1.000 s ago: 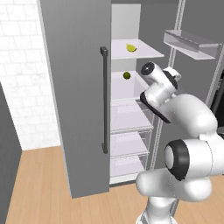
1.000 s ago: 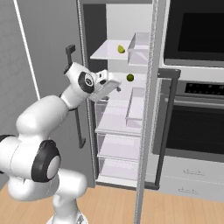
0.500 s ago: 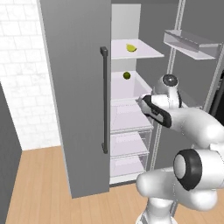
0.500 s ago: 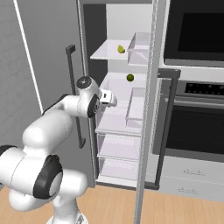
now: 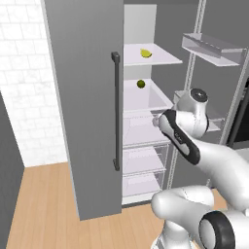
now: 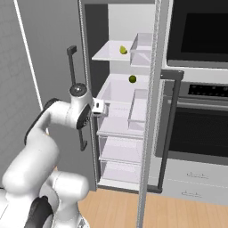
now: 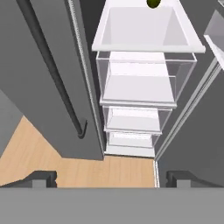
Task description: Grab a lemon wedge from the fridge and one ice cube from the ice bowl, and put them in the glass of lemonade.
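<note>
1. Grey fridge [image 5: 87, 97] stands with its right door swung wide, white shelves and clear drawers exposed, while the left door stays closed with its long dark handle [image 5: 115, 112] facing the room.
2. Yellow-green lemon wedge [image 5: 145, 53] sits on the top shelf [image 5: 165, 60], near the shelf's middle; the right base view shows it at [image 6: 123, 50].
3. One shelf lower, a small dark green round fruit [image 5: 141, 84] rests near the back edge of the white shelf [image 7: 144, 43], also seen at [image 6: 132, 79] and at the top of the hand view [image 7: 153, 3].
4. The robot's white arm reaches toward the opening at about the level of the clear drawers [image 7: 140, 83], its tool [image 7: 111, 177] spread wide and holding nothing, the two dark fingertips [image 7: 41, 178] far apart and pointed down along the stack of drawers toward the wooden floor [image 7: 52, 157].
5. A black oven [image 6: 200, 129] stands to the right of the fridge.
</note>
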You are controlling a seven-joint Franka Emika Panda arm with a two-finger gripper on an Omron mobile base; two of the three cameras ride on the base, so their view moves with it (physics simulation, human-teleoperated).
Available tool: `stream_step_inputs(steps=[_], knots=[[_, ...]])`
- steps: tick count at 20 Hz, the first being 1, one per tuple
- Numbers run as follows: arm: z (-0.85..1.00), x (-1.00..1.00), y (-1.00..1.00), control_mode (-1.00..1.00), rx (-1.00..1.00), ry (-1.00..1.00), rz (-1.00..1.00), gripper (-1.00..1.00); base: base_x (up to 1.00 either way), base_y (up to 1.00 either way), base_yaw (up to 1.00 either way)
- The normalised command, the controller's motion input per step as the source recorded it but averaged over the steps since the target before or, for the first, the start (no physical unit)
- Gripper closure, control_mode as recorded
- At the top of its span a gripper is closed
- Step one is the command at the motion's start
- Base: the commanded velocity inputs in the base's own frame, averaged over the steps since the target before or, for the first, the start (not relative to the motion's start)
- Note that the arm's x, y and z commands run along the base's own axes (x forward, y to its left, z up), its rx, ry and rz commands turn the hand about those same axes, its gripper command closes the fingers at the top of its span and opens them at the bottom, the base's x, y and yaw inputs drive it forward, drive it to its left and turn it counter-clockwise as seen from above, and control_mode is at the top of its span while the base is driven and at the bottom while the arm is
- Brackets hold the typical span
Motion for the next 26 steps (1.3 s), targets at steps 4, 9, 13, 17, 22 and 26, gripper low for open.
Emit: stream_step_inputs(steps=[4,9,13,17,22,26], knots=[[0.41,-1.00,0.37,-1.00,0.00,0.16,0.01,-1.00,0.00,0.00,0.00],[0.24,-0.97,0.07,-1.00,0.01,0.14,0.00,-1.00,0.00,0.00,0.00],[0.13,-0.84,0.00,-1.00,0.00,-0.08,0.00,-1.00,0.00,0.00,0.00],[0.52,-0.34,0.00,-1.00,0.00,-0.06,0.00,-1.00,0.00,0.00,0.00],[0.36,-0.12,0.00,-1.00,-0.06,-0.02,0.00,-1.00,0.00,0.00,0.00],[0.25,-0.01,0.00,-1.00,-0.04,0.00,0.00,-1.00,0.00,0.00,0.00]])
